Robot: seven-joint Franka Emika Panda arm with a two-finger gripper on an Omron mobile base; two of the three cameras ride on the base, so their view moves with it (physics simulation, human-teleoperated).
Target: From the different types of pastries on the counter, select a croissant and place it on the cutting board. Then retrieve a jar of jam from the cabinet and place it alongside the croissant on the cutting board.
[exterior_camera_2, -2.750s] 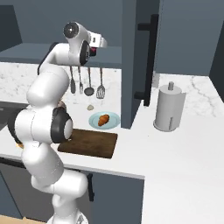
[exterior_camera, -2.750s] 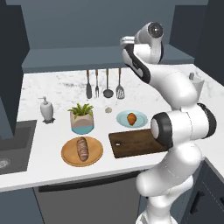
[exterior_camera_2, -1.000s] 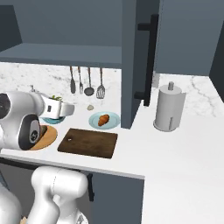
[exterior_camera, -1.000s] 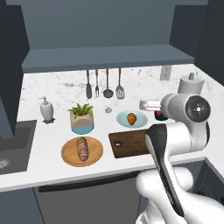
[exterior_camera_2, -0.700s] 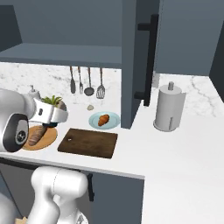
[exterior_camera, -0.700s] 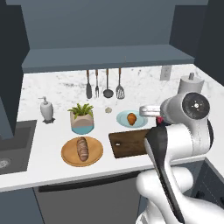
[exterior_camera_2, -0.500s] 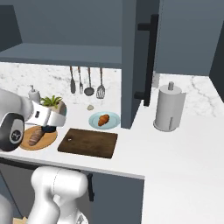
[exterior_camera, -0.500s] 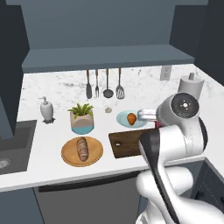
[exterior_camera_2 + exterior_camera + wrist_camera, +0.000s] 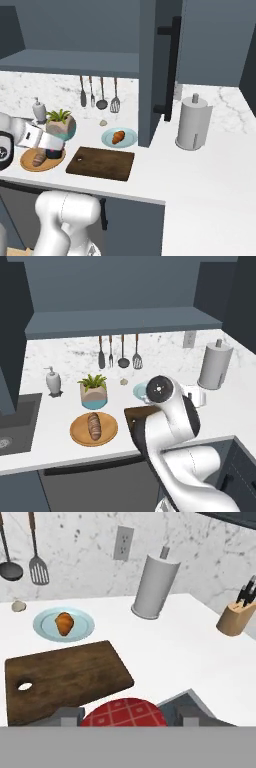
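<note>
The croissant point(image 9: 63, 623) lies on a light-blue plate point(image 9: 84, 625) on the white marble counter point(image 9: 170, 647); it also shows in the right base view as the croissant point(image 9: 118, 137). In front of it lies the bare dark cutting board point(image 9: 65, 674), the same board point(image 9: 101, 162) point(image 9: 134, 416). My gripper point(image 9: 124, 717) is shut on the jar of jam point(image 9: 122, 713), whose red checked top sits between the fingers. The gripper point(image 9: 51, 149) hangs near the right end of the board. The cabinet shelf point(image 9: 125, 321) stretches above.
A round wooden plate point(image 9: 77, 432) carries the loaf point(image 9: 93, 426). Behind it are a potted plant point(image 9: 93, 391) and soap dispenser point(image 9: 52, 381). Utensils point(image 9: 122, 351) hang on the wall. A paper towel roll point(image 9: 152, 587) and knife block point(image 9: 234, 619) stand right. An open cabinet door point(image 9: 155, 70) hangs beside the plate.
The arm has swung down from the cabinet to counter height. In the last half second the hand with the jar swung left and turned to point right, near the board.
</note>
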